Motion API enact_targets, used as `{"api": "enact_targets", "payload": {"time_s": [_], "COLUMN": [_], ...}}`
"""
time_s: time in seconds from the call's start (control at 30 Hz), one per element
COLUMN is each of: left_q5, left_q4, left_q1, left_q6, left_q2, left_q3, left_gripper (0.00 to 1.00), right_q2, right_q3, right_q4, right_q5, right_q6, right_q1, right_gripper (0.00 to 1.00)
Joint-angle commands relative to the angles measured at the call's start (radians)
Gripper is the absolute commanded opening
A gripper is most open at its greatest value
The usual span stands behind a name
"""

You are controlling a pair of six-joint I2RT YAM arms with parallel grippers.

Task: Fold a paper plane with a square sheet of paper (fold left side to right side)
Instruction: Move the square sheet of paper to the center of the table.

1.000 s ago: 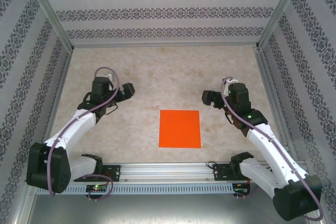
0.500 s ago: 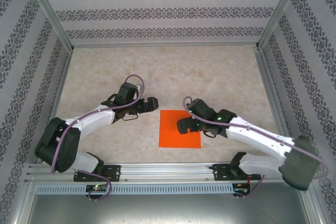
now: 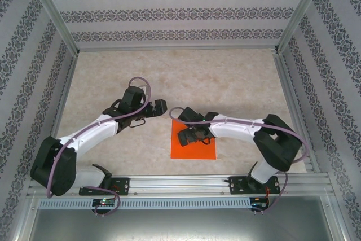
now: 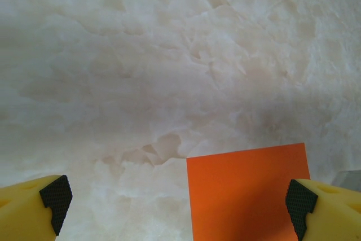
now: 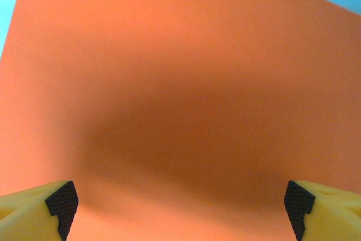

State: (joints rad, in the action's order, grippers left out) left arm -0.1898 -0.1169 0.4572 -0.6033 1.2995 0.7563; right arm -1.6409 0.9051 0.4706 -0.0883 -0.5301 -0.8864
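Observation:
The square sheet of paper (image 3: 198, 149) is bright orange and lies flat and unfolded on the marbled table; a paper plane is out of view. My right gripper (image 3: 183, 134) hangs open just above the sheet's left half. In the right wrist view the sheet (image 5: 180, 55) spreads under the wide-apart fingertips (image 5: 62, 201) of the right gripper (image 5: 180, 204), with its shadow on the paper. My left gripper (image 3: 161, 107) is open over bare table, just up and left of the sheet's far left corner. In the left wrist view that corner of the sheet (image 4: 248, 196) lies between the tips of the left gripper (image 4: 177, 207).
Patterned walls and aluminium posts (image 3: 61, 23) close in the table on three sides. A metal rail (image 3: 180, 183) with both arm bases runs along the near edge. The right arm's elbow (image 3: 276, 139) stands right of the sheet. Bare marbled table (image 3: 180, 77) stretches beyond both grippers.
Both arms have swung inward from the sides. The right gripper has crossed leftward over the sheet. The left gripper has come right, close to the sheet's far left corner.

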Motion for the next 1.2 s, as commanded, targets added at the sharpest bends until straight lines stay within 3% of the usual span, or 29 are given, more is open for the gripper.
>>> {"api": "enact_targets", "payload": {"time_s": [0.0, 0.43, 0.7, 0.93, 1.17], "left_q5": [0.072, 0.267, 0.288, 0.180, -0.014], "left_q4": [-0.060, -0.171, -0.221, -0.154, 0.062], "left_q1": [0.011, 0.011, 0.009, 0.008, 0.008], "left_q6": [0.030, 0.026, 0.033, -0.004, -0.143], "left_q2": [-0.039, -0.194, -0.245, -0.221, -0.103], "left_q3": [0.007, -0.018, -0.027, -0.051, -0.085], "left_gripper": [1.00, 1.00, 1.00, 1.00, 0.97], "right_q2": [-0.064, -0.211, -0.346, -0.343, -0.181], "right_q3": [0.043, 0.170, 0.337, 0.405, 0.319], "right_q4": [-0.015, -0.049, -0.066, -0.133, -0.152], "right_q5": [0.004, 0.029, 0.059, 0.163, 0.091], "right_q6": [0.021, 0.070, 0.119, 0.110, 0.151], "right_q1": [-0.008, 0.077, 0.195, 0.234, 0.307], "right_gripper": [0.95, 0.93, 0.93, 0.95, 0.98]}}
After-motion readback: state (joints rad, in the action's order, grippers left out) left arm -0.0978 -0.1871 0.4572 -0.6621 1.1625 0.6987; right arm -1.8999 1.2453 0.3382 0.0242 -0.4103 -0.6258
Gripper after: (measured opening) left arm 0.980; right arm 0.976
